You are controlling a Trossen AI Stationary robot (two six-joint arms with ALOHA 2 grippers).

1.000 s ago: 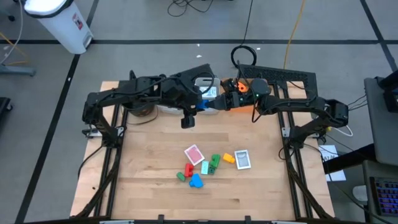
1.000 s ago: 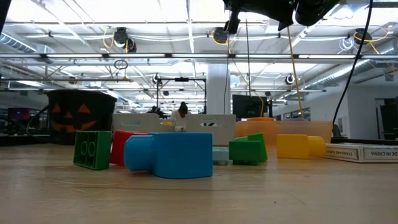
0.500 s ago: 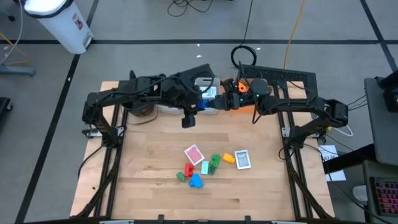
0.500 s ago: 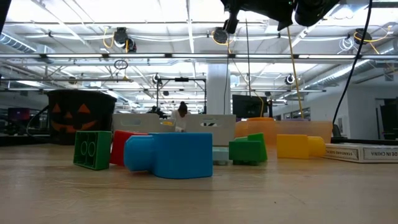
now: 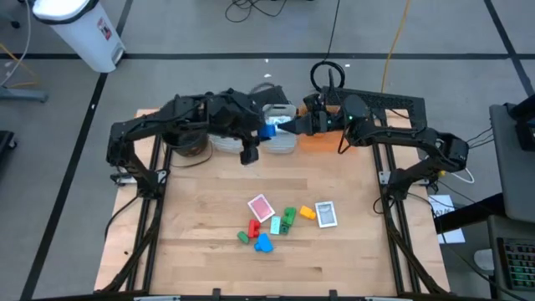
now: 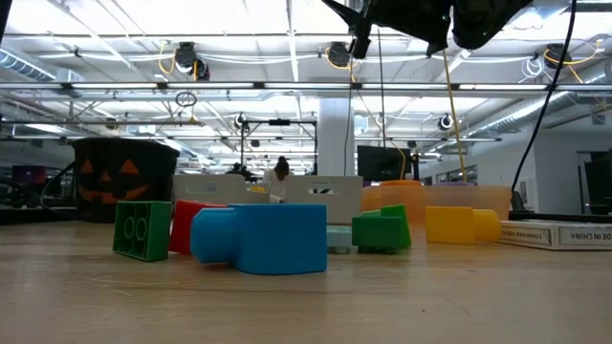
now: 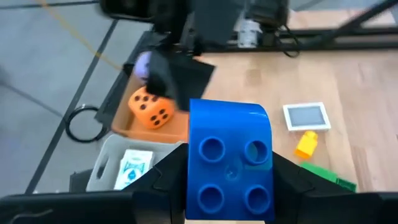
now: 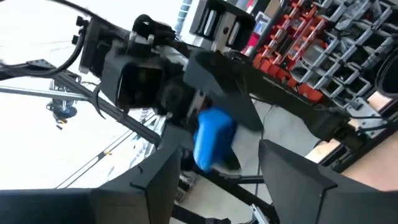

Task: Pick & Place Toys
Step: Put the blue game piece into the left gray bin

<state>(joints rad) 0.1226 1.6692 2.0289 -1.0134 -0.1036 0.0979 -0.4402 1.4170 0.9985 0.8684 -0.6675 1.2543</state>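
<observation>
The left gripper (image 7: 229,186) is gripping a blue block (image 7: 229,163) between its fingers, holding it up over the clear bin (image 5: 280,138) at the far edge of the table (image 5: 209,251), where a playing card (image 7: 132,168) is lying. The right gripper (image 5: 299,125) is hanging just beside it with its jaws parted and nothing between them, above the orange tray (image 7: 124,124) where the orange die (image 7: 151,109) is sitting. The other blocks and two cards are lying clustered near the table's middle.

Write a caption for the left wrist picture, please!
Left pincer holds a blue block above a clear bin.
</observation>
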